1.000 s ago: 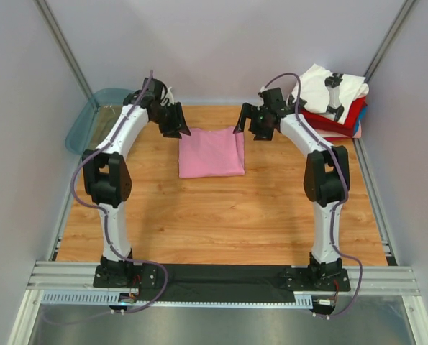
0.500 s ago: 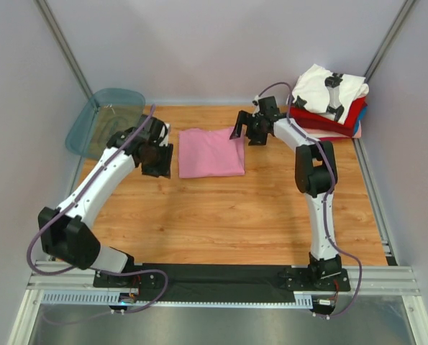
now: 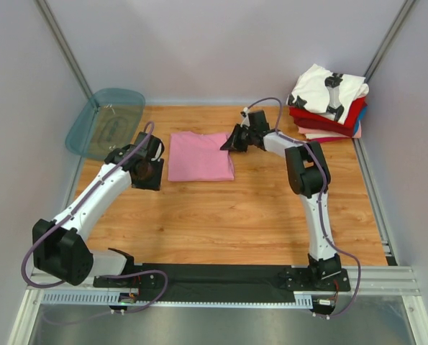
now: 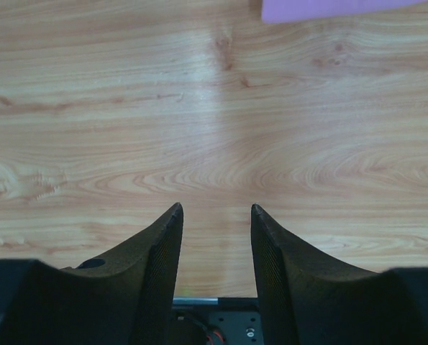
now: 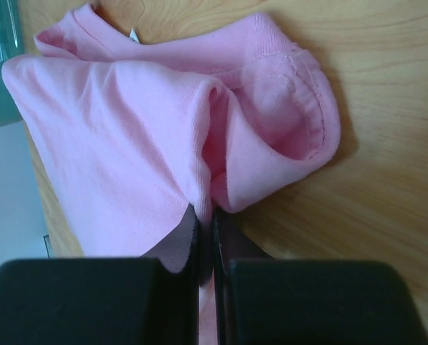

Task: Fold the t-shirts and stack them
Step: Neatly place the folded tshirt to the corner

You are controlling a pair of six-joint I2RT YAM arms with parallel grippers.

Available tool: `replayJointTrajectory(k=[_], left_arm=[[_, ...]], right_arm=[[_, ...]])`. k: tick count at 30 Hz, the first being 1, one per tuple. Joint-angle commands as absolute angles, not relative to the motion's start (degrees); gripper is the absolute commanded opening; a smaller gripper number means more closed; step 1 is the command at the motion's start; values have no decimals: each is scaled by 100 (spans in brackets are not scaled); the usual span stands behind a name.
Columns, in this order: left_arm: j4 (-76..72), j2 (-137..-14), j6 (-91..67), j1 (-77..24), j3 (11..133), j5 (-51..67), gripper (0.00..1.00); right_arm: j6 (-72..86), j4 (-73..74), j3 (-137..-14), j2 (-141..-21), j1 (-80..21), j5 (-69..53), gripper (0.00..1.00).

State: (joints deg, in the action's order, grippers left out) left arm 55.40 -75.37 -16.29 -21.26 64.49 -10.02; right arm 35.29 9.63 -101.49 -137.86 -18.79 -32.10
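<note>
While both bases are bolted at the near edge, the left arm (image 3: 91, 205) is stretched low across the left side of the worktop (image 3: 235, 215). The left jaws are held partly open with nothing between them, and only bare wood is seen underneath. A thin strip of the pink shirt (image 3: 199, 157) is caught at the top of the left wrist view, apart from the tips.

A bit further back, the pink shirt is laid folded and flat around the middle of the worktop, just beside the left jaws. The right arm (image 3: 311, 180) is reached over from the right, and the right jaws are closed tight on a bunched fold at the shirt's far right corner. Pink cloth can be seen pinched between them in the right wrist view, and a hemmed edge is curled over just past the tips.

At the far left corner, a clear teal tray (image 3: 106, 129) is parked. At the far right corner, the stack (image 3: 329, 108) of folded shirts is piled. White with black print is on top, red is under it, and blue and pale edges peek out at the bottom.
</note>
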Motion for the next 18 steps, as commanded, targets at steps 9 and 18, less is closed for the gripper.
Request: replayJointTrajectory(k=[9, 18], left_arm=[[5396, -7409, -1538, -2118, 6486, -1336, 49], [5405, -7427, -1538, -2118, 6478, -1310, 49]], right_arm=[[3727, 1001, -9984, -12982, -1574, -3226, 0], [3446, 1818, -10625, -12613, -897, -3261, 0]])
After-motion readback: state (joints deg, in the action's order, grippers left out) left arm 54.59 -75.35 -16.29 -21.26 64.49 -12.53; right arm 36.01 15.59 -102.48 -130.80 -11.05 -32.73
